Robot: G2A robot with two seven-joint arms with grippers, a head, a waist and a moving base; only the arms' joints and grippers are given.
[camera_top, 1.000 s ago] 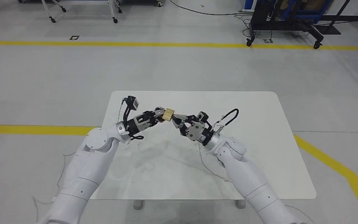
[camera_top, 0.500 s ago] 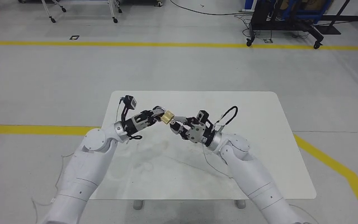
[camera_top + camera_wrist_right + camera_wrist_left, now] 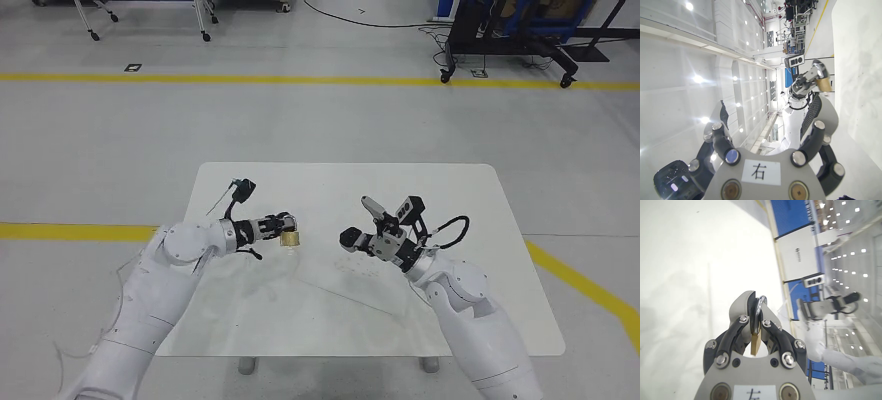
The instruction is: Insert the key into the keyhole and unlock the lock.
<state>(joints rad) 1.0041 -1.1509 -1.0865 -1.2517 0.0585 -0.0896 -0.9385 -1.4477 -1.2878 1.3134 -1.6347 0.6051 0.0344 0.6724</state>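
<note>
Tabletop [image 3: 470, 290]: left end effector [image 3: 758, 303] clasps lock [image 3: 755, 343].

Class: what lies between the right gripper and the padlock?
Bare table, seen in the top view, separates the right gripper from the padlock held by the left gripper.

The two grippers have drawn apart. A second ago they met over the middle of the table [image 3: 450, 190], with the right gripper [image 3: 360, 223] tip to tip against the lock [image 3: 290, 238]. The right gripper has since pulled back to its own side and turned, and its fingers [image 3: 371, 207] now stand spread wide with nothing between them. The left gripper [image 3: 283, 229] has swung back and lower toward its side, taking the lock along. The lock's brass body now points toward the near edge of the table instead of across at the other gripper.
</note>
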